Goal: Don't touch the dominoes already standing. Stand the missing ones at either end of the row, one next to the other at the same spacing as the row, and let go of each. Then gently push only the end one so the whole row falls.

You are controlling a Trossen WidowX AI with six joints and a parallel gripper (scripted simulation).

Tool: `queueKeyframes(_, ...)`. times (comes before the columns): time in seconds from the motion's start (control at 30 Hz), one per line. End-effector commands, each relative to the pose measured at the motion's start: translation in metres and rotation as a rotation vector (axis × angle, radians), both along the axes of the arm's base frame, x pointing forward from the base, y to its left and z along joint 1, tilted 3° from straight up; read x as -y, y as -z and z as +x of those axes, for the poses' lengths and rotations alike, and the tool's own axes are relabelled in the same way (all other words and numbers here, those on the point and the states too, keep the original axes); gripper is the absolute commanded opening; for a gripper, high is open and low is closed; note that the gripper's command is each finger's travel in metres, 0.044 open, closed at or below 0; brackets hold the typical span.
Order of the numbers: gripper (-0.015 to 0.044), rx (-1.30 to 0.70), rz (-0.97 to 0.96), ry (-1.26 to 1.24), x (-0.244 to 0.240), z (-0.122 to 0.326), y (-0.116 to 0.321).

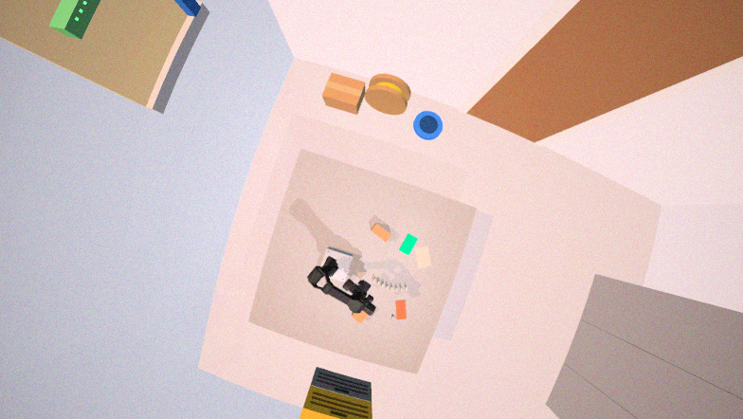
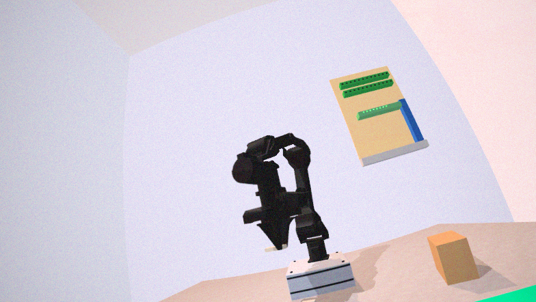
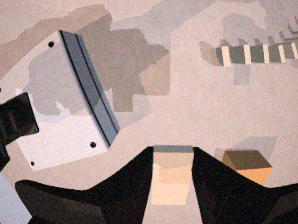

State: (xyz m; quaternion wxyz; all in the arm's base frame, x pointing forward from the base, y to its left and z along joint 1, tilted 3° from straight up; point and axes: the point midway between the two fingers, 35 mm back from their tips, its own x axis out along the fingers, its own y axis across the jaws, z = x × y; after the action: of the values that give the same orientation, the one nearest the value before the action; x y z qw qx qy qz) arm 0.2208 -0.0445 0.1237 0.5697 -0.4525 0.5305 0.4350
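Observation:
My gripper (image 2: 279, 247) (image 3: 172, 153) is shut on a cream domino (image 2: 269, 249) (image 3: 170, 187), held in the air. In the exterior view the domino sticks out roughly level from both sides of the fingertips. The row of standing cream dominoes (image 1: 385, 283) (image 3: 247, 54) is to the right of the robot base in the top view, and at the upper right in the wrist view, apart from the gripper. Its far end is cut off in the wrist view. In the top view the arm hides the fingertips and the held domino.
The robot base (image 1: 338, 256) (image 2: 318, 277) (image 3: 75, 120) stands left of the row. One orange block (image 1: 359, 316) (image 3: 254, 176) is partly under the arm; another (image 1: 380, 231) (image 2: 456, 260) stands above the row in the top view. Green (image 1: 407, 244), cream (image 1: 423, 257) and orange-red (image 1: 400, 309) tiles lie around.

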Motion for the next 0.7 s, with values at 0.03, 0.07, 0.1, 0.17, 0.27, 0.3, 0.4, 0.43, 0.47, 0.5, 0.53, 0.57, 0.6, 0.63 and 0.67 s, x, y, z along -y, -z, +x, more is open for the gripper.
queueKeyframes(0.03,0.0107,-0.005,0.056,0.897,0.0010,0.0006,-0.0057)
queueKeyframes(0.07,0.0107,-0.006,0.059,0.946,0.0010,0.0007,-0.0057)
queueKeyframes(0.1,0.0107,-0.007,0.063,0.995,0.0010,0.0007,-0.0058)
queueKeyframes(0.17,0.0107,-0.009,0.070,1.093,0.0009,0.0007,-0.0060)
queueKeyframes(0.27,0.0107,-0.012,0.080,1.240,0.0008,0.0008,-0.0062)
queueKeyframes(0.3,0.0107,-0.013,0.083,1.289,0.0008,0.0008,-0.0062)
queueKeyframes(0.4,0.0107,-0.016,0.094,1.436,0.0007,0.0008,-0.0064)
queueKeyframes(0.43,0.0107,-0.017,0.097,1.485,0.0007,0.0008,-0.0066)
queueKeyframes(0.47,0.0107,-0.018,0.100,1.534,0.0007,0.0008,-0.0066)
queueKeyframes(0.5,0.0107,-0.019,0.103,1.584,0.0007,0.0007,-0.0067)
queueKeyframes(0.53,0.0107,-0.020,0.106,1.633,0.0007,0.0007,-0.0067)
queueKeyframes(0.57,0.0107,-0.021,0.109,1.682,0.0008,0.0007,-0.0068)
queueKeyframes(0.6,0.0107,-0.023,0.112,1.731,0.0008,0.0007,-0.0069)
queueKeyframes(0.63,0.0107,-0.024,0.115,1.780,0.0008,0.0007,-0.0069)
queueKeyframes(0.67,0.0107,-0.025,0.119,1.829,0.0008,0.0006,-0.0070)
